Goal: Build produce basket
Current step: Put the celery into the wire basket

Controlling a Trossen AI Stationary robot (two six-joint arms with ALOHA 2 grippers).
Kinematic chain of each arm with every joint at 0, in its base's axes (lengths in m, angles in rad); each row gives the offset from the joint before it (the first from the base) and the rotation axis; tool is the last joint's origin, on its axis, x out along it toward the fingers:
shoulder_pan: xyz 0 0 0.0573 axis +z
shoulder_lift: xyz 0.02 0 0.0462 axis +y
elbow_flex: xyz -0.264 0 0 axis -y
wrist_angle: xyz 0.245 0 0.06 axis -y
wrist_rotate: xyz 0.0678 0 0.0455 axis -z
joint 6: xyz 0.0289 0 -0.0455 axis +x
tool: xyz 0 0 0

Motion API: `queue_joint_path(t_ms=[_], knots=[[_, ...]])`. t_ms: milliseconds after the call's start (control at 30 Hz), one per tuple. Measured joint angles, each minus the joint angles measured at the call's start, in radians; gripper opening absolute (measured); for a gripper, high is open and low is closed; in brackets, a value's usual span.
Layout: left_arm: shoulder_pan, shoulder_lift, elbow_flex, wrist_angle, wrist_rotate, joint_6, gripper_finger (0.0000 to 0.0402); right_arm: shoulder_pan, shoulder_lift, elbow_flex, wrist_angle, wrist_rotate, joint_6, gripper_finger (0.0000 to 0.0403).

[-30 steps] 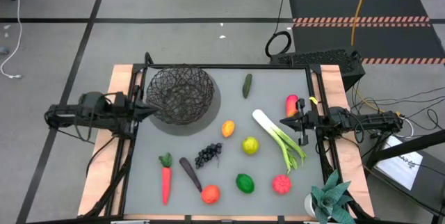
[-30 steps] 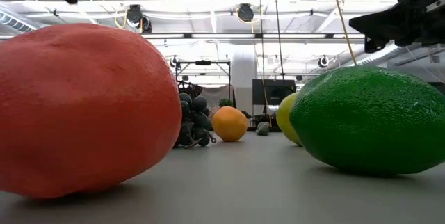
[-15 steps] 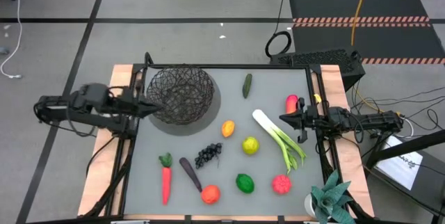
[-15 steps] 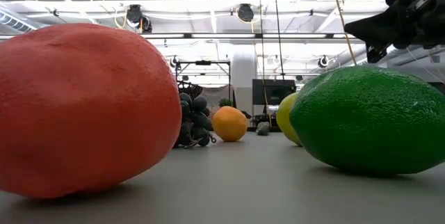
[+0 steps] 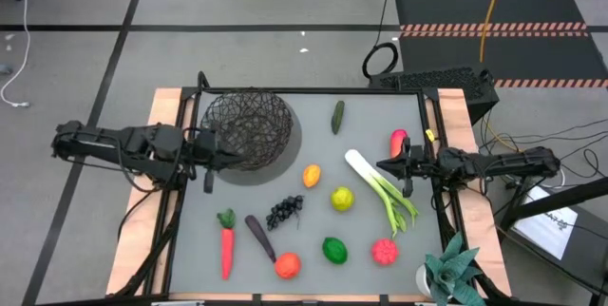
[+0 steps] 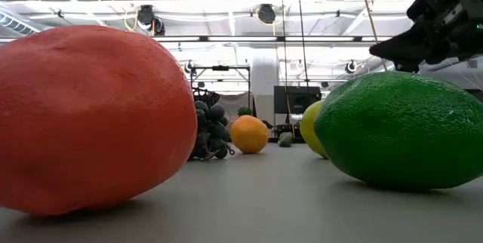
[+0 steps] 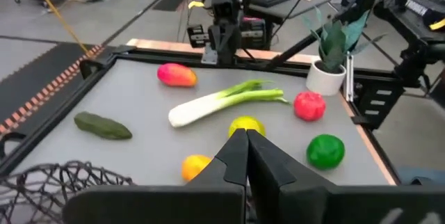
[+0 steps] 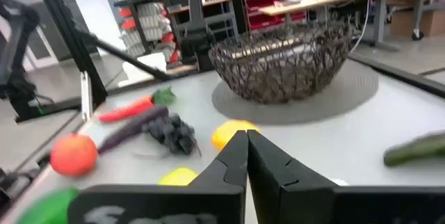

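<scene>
the basket point(image 5: 249, 129) is a round bowl of thin black wire, sitting on a grey disc at the far left of the grey table point(image 5: 370, 116). nothing shows inside it.

the produce is spread over the table apart from the basket: a dark green cucumber point(image 5: 337, 116) at the far edge, a red-yellow mango point(image 5: 398, 141) on the right, a white-green leek point(image 5: 378, 189) lying slantwise, an orange point(image 5: 311, 175), a yellow-green apple point(image 5: 341, 198), purple grapes point(image 5: 283, 211), a dark eggplant point(image 5: 259, 237), a carrot point(image 5: 226, 245), a green lime point(image 5: 334, 249) and two reddish round fruits point(image 5: 384, 251) near the front edge.

the left arm reaches in level from the left, its left gripper point(image 5: 234, 158) just beside the basket's near-left rim, fingers point(image 7: 236, 156) pressed together and holding nothing.

the right arm reaches in level from the right, its right gripper point(image 5: 382, 164) over the leek's white end, beside the mango, fingers point(image 8: 238, 154) likewise closed tight and empty, well apart from the basket.
</scene>
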Motion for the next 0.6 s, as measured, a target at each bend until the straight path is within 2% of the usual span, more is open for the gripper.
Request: queue_joint_path(t_ms=[267, 467, 600], knots=[[-0.007, 0.016, 0.000, 0.067, -0.003, 0.047, 0.0010, 0.000, 0.119, 0.184, -0.071, 0.013, -0.007, 0.0000], [-0.007, 0.015, 0.000, 0.093, -0.003, 0.119, 0.0003, 0.000, 0.235, 0.397, -0.274, 0.095, -0.007, 0.0000], [0.001, 0.016, 0.000, 0.093, -0.003, 0.121, 0.0013, 0.000, 0.323, 0.551, -0.444, 0.139, -0.003, 0.0000]])
